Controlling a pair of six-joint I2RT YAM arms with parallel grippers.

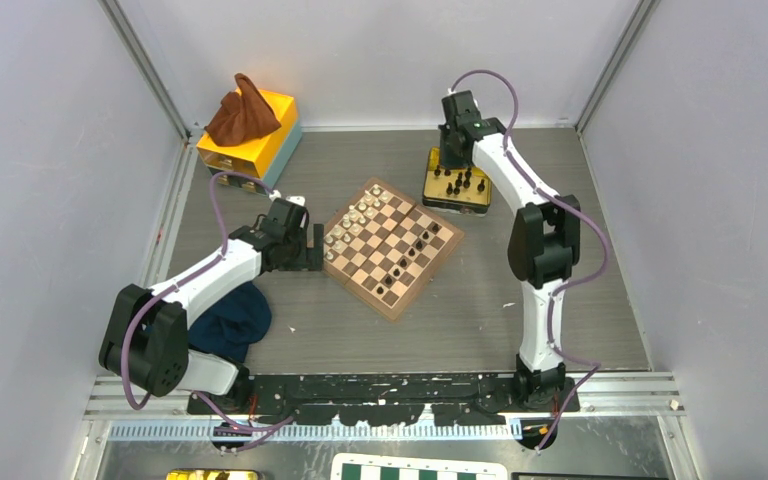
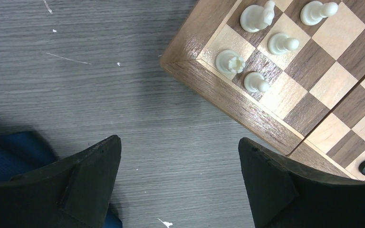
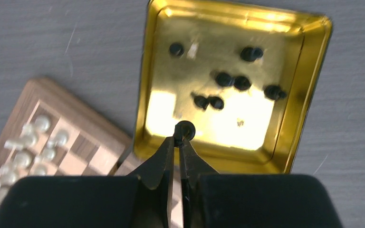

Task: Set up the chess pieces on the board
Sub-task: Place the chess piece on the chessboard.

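At lower centre of the right wrist view, the right hand (image 3: 180, 140) is clenched on a tiny black chess piece (image 3: 185, 128). The piece is held up above the shiny gold metal tin (image 3: 145, 85). The left hand (image 2: 180, 156) is released, its jaws wide apart over the grey tabletop (image 2: 76, 71), just beside a corner of the small square wooden chessboard (image 2: 228, 102).

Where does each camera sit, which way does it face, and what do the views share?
Top external: above and behind the arms, looking down at the table; left arm and right arm show whole, flanking the chessboard.
Left wrist: on the left arm, facing down at the chessboard corner with cream pieces; the open left end effector frames it.
Right wrist: facing down into the gold tin; the right end effector pinches a black chess piece.
Shared: all three show the chessboard.
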